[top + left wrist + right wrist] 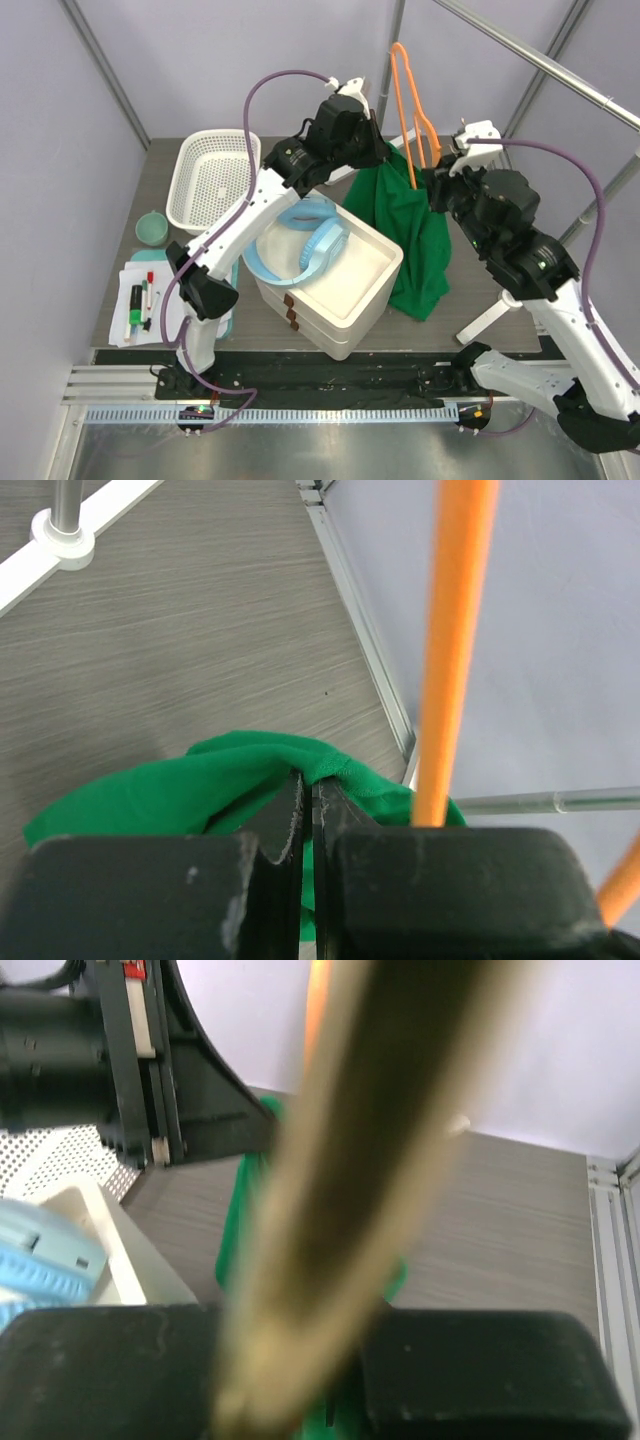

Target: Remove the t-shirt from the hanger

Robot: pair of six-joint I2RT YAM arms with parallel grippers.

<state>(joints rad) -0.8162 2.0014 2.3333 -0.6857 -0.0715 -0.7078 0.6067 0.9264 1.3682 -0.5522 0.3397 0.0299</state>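
Note:
The orange hanger (412,95) stands upright above the back of the table, its top high in the air. The dark green t-shirt (412,235) hangs bunched from its lower end down to the table. My left gripper (385,152) is shut on a fold of the t-shirt (230,780) next to the hanger's bar (455,650). From the right, my right gripper (433,178) is shut on the hanger's lower part. In the right wrist view the hanger (380,1110) is a blurred bar rising from between the jaws, with green t-shirt (240,1220) behind it.
A white box (350,300) holding blue headphones (310,245) stands just left of the hanging cloth. A white basket (212,178), a pale green bowl (151,227) and a tray of pens (145,298) lie at the left. A metal rail (540,60) crosses the upper right, and its white foot (490,318) is on the table.

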